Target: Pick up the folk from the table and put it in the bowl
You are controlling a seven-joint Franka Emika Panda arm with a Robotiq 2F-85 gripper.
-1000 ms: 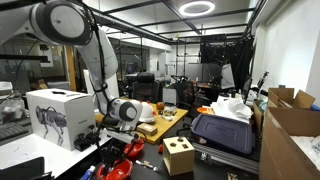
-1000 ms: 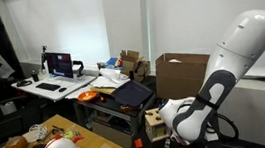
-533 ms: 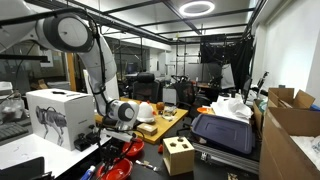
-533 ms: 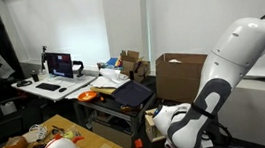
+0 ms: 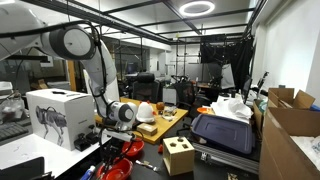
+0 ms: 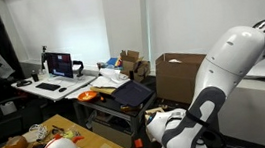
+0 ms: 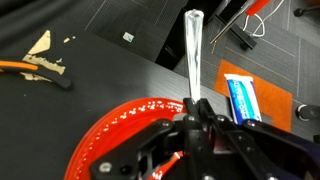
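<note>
In the wrist view my gripper is shut on a shiny metal fork. The fork's handle sticks straight out from the fingertips, over the dark table. The red bowl lies just below and beside the fingers, its rim under them. In an exterior view the gripper hangs low over the red bowl at the near end of the dark table. In the other exterior view the white arm and part of the red bowl show; gripper and fork are out of frame.
A blue-and-white toothpaste tube lies on the table next to the gripper. An orange-handled tool and a paper scrap lie farther off. A cardboard box, a white box and a wooden table stand around.
The arm's upper links have shifted in both exterior views and the gripper has sunk slightly toward the red bowl. The fork stays in the fingers.
</note>
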